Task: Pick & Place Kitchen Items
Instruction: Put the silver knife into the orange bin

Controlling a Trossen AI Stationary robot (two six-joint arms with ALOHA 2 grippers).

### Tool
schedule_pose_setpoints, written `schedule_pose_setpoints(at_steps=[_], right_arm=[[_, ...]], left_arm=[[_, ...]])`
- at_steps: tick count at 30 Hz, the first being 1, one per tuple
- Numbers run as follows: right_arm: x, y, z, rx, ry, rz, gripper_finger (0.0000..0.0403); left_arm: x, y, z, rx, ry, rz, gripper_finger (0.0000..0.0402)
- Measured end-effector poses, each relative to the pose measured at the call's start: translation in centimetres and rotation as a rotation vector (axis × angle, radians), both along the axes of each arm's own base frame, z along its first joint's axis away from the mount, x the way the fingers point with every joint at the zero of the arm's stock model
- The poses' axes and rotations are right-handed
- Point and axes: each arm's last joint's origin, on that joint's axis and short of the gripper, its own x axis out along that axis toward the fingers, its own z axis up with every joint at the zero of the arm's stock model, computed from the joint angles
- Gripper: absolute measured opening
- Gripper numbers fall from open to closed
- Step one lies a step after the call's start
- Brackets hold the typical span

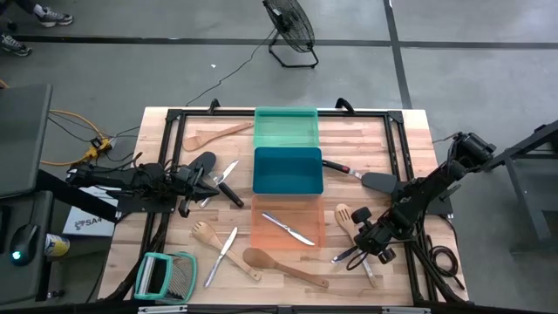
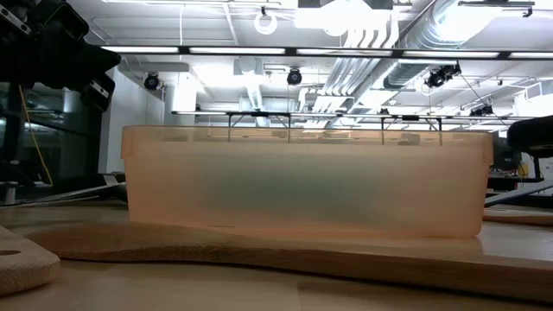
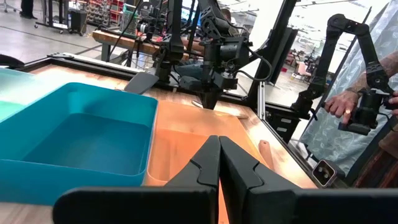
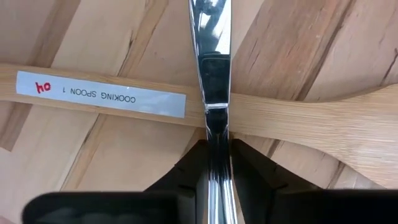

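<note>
The right hand (image 4: 214,163) pinches a silver knife (image 4: 210,68) lying crosswise over a wooden spoon (image 4: 298,118).

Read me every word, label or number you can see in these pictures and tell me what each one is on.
"COOKING SPOON 1", printed on a white sticker on the wooden spoon's handle.
"40" or "ho", handwritten in red on the same sticker; I cannot tell which.
White sheet beside the table: print too small to read.
Nothing else is readable.

Three trays sat in a row down the bench (image 1: 392,148): green tray (image 1: 285,127), blue tray (image 1: 288,169), orange tray (image 1: 288,225); a fan (image 1: 292,28) stood beyond.
</note>
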Motion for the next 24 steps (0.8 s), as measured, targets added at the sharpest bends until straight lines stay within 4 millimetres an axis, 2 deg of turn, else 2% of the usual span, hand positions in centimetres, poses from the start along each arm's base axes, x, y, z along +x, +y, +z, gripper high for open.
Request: schedule_pose_setpoints(at_steps=[5, 15, 24], right_arm=[[0.0, 0.0, 0.0, 0.013, 0.015, -0.041, 0.0031], [-0.1, 0.1, 0.0, 0.048, 0.044, -0.060, 0.0030], [-0.4, 0.2, 1.8, 0.111, 0.074, -0.050, 0.0030]], left_arm=[[0.0, 0.0, 0.0, 0.000, 0.001, 0.000, 0.0000], [0.0, 0.0, 0.0, 0.000, 0.000, 0.000, 0.0000], [0.0, 0.0, 0.0, 0.000, 0.000, 0.000, 0.0000]])
